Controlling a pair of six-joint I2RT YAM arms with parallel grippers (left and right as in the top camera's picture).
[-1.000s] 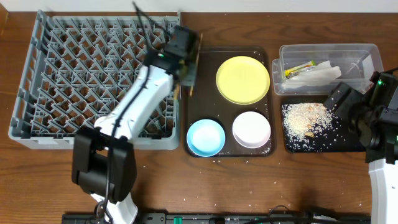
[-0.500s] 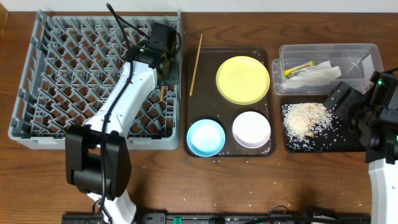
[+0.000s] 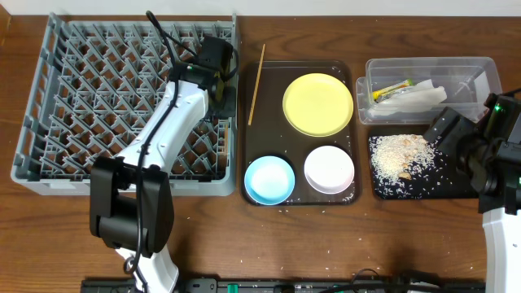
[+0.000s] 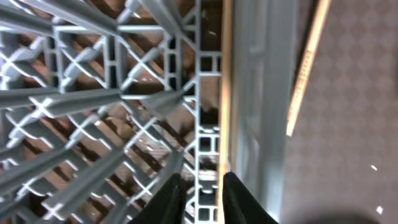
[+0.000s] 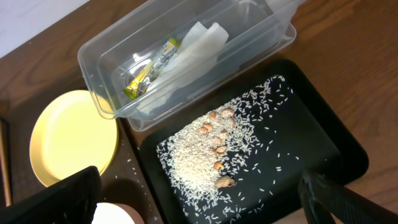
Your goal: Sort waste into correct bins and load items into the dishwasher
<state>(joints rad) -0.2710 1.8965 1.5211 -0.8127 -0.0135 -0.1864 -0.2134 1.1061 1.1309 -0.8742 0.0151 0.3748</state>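
Note:
My left gripper (image 3: pixel 218 91) hangs over the right wall of the grey dish rack (image 3: pixel 98 98), jaws a little apart (image 4: pixel 202 186). One wooden chopstick (image 4: pixel 225 93) lies along that rack wall (image 4: pixel 249 93), its near end beside my left gripper's fingertips. The other chopstick (image 3: pixel 256 84) lies on the brown tray's left edge and also shows in the left wrist view (image 4: pixel 308 68). The yellow plate (image 3: pixel 317 104), blue bowl (image 3: pixel 269 179) and white bowl (image 3: pixel 329 168) sit on the brown tray (image 3: pixel 254 138). My right gripper (image 5: pixel 205 199) is wide open above the black tray (image 5: pixel 311 143) of rice (image 5: pixel 199 155). The cup is out of view.
The clear tub (image 3: pixel 423 63) at the back right holds the white napkin (image 3: pixel 419 98) and the green-and-yellow wrapper (image 3: pixel 392 89). A few nuts lie in the rice. Stray grains dot the brown tray.
My left gripper moved left from the brown tray's edge to the rack's right wall, carrying one chopstick. The other chopstick stayed on the tray. The right arm has not moved.

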